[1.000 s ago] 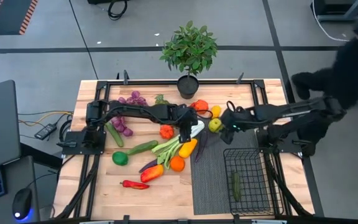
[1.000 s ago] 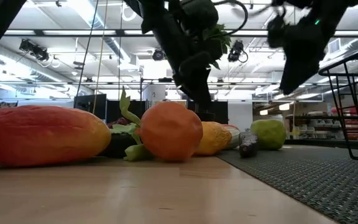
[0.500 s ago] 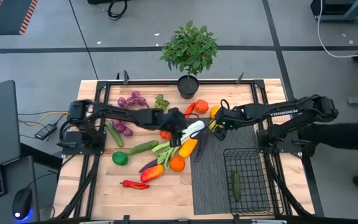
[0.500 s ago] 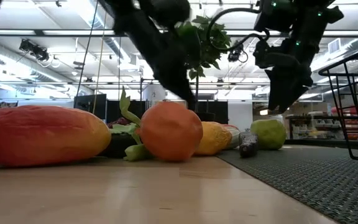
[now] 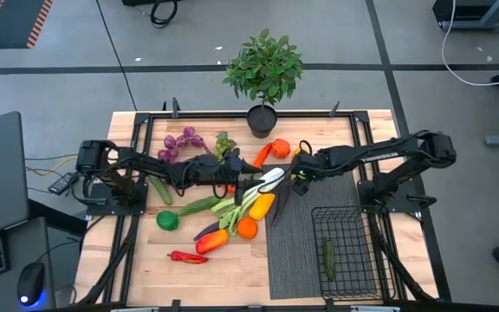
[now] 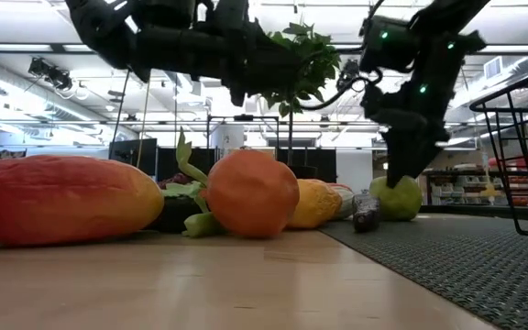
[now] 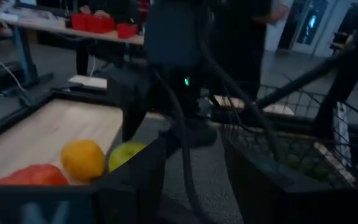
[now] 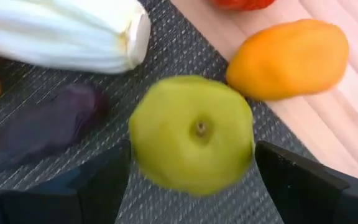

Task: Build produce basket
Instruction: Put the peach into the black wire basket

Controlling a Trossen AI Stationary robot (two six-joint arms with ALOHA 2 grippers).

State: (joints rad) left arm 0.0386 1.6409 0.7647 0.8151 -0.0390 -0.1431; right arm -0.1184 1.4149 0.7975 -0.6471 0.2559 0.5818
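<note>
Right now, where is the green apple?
The green apple sits on the grey mat, mid-table, between the right gripper's open jaws, beside the leek.

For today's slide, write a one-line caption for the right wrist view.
Right tool open astride a green apple on the ribbed mat, leek beyond.

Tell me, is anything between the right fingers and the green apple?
No. In the right wrist view the green apple sits on the grey mat with the open right gripper straddling it; only bare gaps separate each finger from it.
</note>
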